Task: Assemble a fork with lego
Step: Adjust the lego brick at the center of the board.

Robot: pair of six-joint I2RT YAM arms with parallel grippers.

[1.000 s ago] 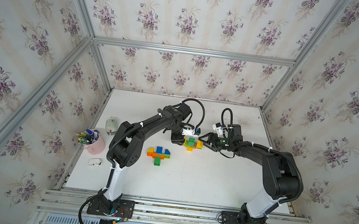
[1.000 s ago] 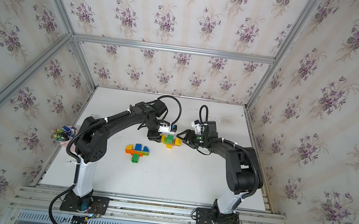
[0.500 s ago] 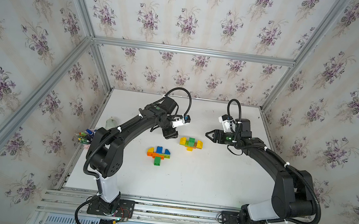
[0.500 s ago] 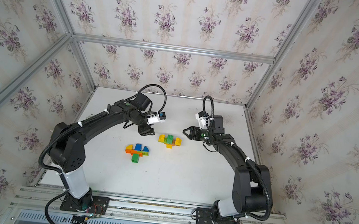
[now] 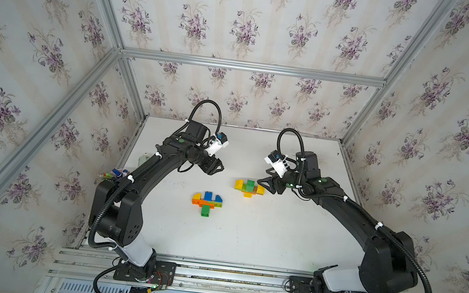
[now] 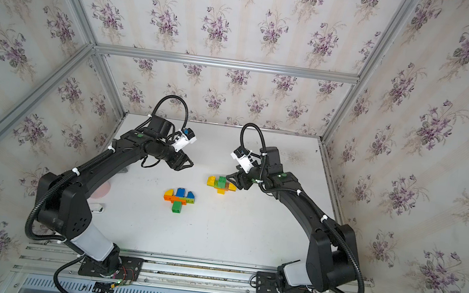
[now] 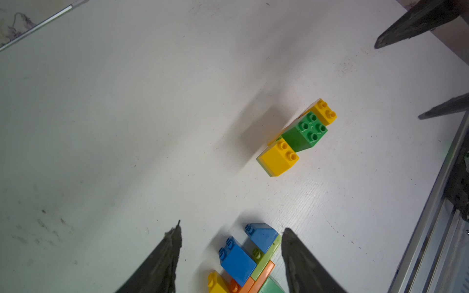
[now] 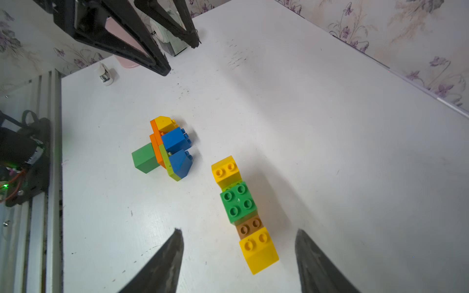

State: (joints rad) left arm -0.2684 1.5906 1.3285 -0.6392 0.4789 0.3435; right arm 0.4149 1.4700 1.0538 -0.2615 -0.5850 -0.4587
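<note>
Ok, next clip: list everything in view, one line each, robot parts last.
table: one, white, enclosed by floral walls
yellow-green lego cluster: one, yellow, green, brown, lime, mid table beside right hand
orange-blue lego cluster: one, orange, blue, yellow, green, lime, table centre
pens: several, mixed colours, left edge, holder hidden by arm here
pink cup: one, left edge, partly behind arm
small white item: one, left edge
left hand: open, empty, above table
right hand: open, empty, beside yellow-green lego cluster

2 black arms (image 5: 159,171) — white base links | corrugated black cables | white wrist cameras
</note>
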